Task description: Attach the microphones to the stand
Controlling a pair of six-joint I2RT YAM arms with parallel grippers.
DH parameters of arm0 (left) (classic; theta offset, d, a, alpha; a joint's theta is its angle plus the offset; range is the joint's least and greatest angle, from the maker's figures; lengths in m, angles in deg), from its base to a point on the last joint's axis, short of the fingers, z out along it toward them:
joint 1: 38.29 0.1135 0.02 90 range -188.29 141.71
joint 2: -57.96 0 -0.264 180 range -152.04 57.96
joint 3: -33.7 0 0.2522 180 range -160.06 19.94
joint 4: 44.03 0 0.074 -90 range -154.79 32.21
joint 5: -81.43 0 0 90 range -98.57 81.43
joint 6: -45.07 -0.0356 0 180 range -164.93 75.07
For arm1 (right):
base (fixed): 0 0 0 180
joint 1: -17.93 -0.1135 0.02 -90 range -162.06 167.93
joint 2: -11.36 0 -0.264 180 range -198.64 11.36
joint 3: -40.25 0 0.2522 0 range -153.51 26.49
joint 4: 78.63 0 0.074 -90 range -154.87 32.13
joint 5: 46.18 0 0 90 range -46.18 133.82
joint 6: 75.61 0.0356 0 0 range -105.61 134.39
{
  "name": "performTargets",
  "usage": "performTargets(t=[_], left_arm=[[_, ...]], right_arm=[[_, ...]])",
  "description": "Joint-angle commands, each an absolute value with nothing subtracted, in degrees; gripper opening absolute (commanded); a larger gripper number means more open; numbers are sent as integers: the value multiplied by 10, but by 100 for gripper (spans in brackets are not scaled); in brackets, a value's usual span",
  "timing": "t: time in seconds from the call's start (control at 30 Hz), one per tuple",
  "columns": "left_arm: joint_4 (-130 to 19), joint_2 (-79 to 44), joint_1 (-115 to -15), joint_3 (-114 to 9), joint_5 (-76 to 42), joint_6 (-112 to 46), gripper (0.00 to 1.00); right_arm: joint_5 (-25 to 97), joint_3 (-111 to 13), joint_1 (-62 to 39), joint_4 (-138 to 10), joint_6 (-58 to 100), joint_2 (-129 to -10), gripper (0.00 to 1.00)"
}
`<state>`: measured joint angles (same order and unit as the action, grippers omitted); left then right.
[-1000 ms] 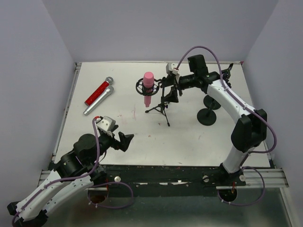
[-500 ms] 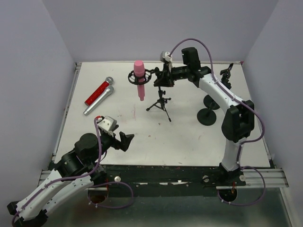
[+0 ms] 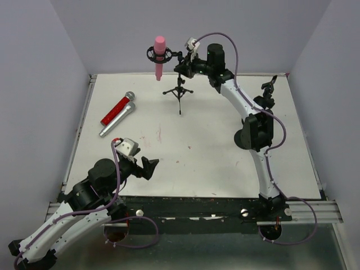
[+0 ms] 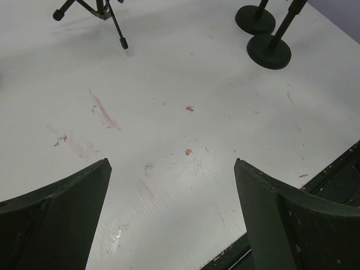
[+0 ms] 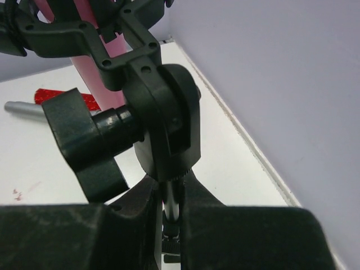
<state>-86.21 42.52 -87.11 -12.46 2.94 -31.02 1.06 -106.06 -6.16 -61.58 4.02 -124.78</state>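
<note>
The all-pink microphone (image 3: pixel 160 53) sits upright in the ring mount of a black tripod stand (image 3: pixel 179 93). My right gripper (image 3: pixel 183 63) is shut on the stand's thin pole (image 5: pixel 171 203) just under its swivel joint and holds it up at the back of the table. The pink microphone (image 5: pixel 107 79) shows behind the mount in the right wrist view. The red microphone (image 3: pixel 116 110) and the silver-grey microphone (image 3: pixel 114 123) lie side by side at the back left. My left gripper (image 3: pixel 149 167) hovers open at the near left over bare table, its fingers (image 4: pixel 67 197) wide apart.
Two black round-base stands (image 4: pixel 269 50) stand at the right side of the table, mostly behind my right arm in the top view. White walls enclose the back and sides. The table's dark front edge (image 4: pixel 332 169) runs close under my left gripper.
My right gripper closed on the tripod stand's pole, then carried it with the pink microphone up and toward the back wall. The left arm stayed still.
</note>
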Motion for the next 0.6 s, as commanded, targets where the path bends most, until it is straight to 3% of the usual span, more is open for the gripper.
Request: performTargets(t=[0.0, 0.17, 0.57], left_arm=[[-854, 422, -870, -123, 53, -317, 99], [-853, 406, -869, -126, 53, -314, 99], [-856, 426, -870, -120, 43, -308, 99]], right_arm=[[66, -1087, -62, -707, 103, -1282, 2], [35, -1060, -61, -721, 116, -1280, 9], [29, -995, -57, -718, 120, -1235, 53]])
